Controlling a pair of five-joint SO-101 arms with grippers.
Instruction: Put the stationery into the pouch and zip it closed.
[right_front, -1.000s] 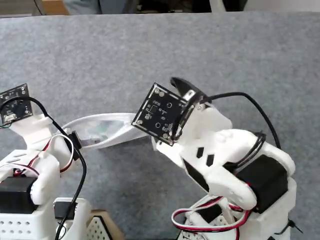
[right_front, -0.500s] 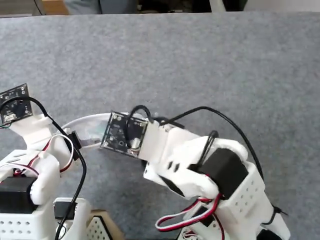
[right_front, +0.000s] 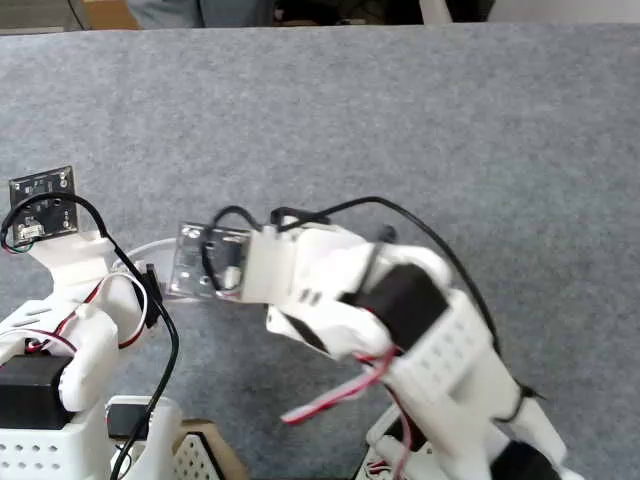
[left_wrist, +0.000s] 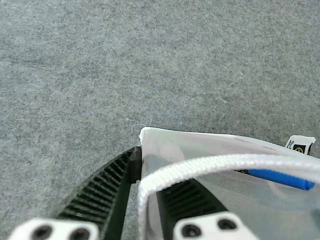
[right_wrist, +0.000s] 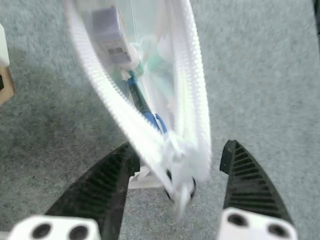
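Swinging left over the last second, the right arm (right_front: 350, 290) now covers nearly all of the pouch (right_front: 152, 245) in the high view, leaving a thin white edge showing on the grey table (right_front: 420, 120). Its mouth gapes unzipped, with a blue pen (right_wrist: 146, 114) inside; the other contents are hard to identify. The zip pull (right_wrist: 181, 196) is blurred. The right gripper (right_wrist: 180, 150) straddles that zip end, spread wide, gripping nothing. The left gripper (left_wrist: 144, 162) is clenched on a corner of the pouch.
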